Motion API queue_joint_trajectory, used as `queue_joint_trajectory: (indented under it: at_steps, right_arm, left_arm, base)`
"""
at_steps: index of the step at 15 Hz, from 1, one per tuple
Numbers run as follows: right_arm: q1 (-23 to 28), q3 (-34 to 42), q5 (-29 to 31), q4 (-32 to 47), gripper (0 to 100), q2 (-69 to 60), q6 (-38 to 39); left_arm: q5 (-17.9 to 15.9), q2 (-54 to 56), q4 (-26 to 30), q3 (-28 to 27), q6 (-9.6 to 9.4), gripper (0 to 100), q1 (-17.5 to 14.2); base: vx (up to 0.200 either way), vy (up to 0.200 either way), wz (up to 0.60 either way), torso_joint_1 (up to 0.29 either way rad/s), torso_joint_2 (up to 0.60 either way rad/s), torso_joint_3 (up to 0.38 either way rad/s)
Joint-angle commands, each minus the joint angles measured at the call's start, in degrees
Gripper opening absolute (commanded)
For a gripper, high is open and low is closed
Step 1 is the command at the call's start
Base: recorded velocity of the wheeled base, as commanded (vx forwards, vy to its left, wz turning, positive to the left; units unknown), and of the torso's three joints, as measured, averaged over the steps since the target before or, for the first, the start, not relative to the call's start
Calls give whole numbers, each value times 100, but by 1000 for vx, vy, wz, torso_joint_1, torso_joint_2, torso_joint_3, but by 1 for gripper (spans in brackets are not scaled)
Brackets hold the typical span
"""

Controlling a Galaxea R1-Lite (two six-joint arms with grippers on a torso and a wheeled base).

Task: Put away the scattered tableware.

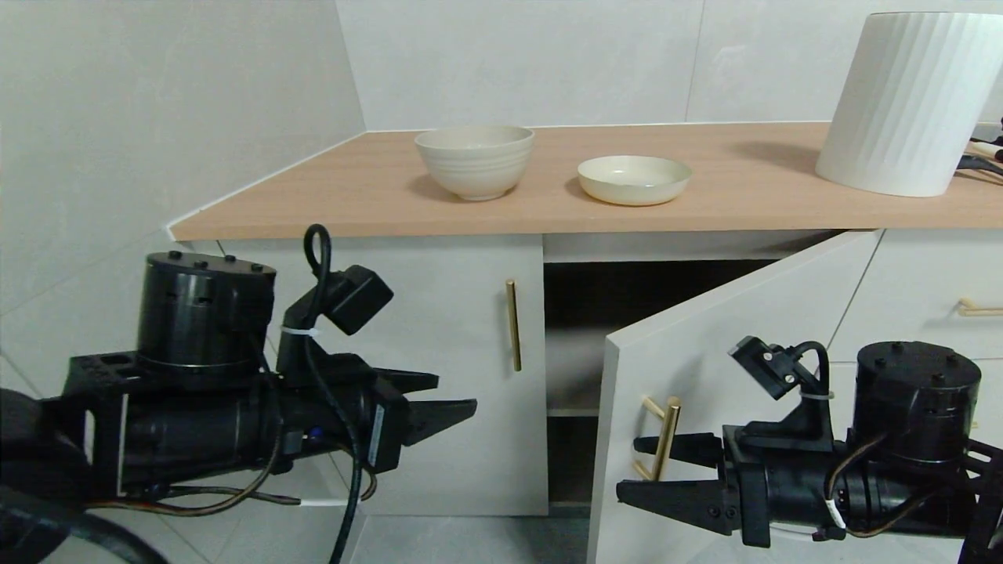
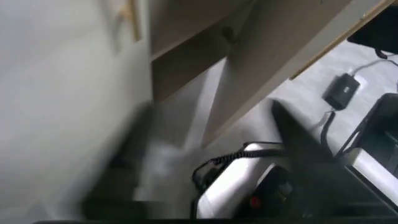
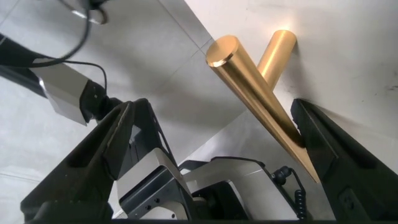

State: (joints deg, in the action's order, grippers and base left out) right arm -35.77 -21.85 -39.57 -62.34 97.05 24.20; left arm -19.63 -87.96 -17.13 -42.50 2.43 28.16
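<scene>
A deep cream bowl (image 1: 475, 160) and a shallow cream dish (image 1: 635, 179) stand side by side on the wooden counter (image 1: 329, 200). Both grippers hang well below them, in front of the cabinet. My left gripper (image 1: 454, 394) is open and holds nothing, just ahead of the closed left door (image 1: 439, 313). My right gripper (image 1: 627, 468) is open at the swung-out right door (image 1: 689, 368). In the right wrist view the door's gold handle (image 3: 249, 87) lies between the dark fingers (image 3: 109, 155), close to one of them, with the right gripper (image 3: 214, 124) not closed on it.
A tall white ribbed container (image 1: 913, 102) stands on the counter at the right, with utensil handles (image 1: 983, 153) behind it. The closed door has a gold handle (image 1: 512, 325). A shelf (image 1: 572, 407) shows in the dark cabinet opening. A wall bounds the left side.
</scene>
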Motion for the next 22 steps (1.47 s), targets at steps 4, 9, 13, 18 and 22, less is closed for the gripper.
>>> queue_joint_trajectory:
  at_steps: [4,9,13,18,22]
  right_arm:
    - [-18,49,11,-15,100,-169,-12]
    - [-18,58,11,-15,100,-222,-12]
    - [-18,84,11,-15,100,-204,-12]
    - [-18,102,20,-15,100,-160,-20]
    - [-9,137,37,-15,100,-204,-91]
  left_arm:
    - [-358,-1039,-871,-242,452,0,357]
    - [-419,-1804,-1460,-848,619,0,647]
    - [-402,-2296,-1618,-1244,935,0,972]
    - [-164,-2868,-2629,-1402,1533,0,1324]
    - [73,-2885,-2752,-1375,1533,0,1412]
  base:
    - [0,0,0,0,0,0]
    - [0,0,0,0,0,0]
    - [0,0,0,0,0,0]
    - [0,0,0,0,0,0]
    - [0,0,0,0,0,0]
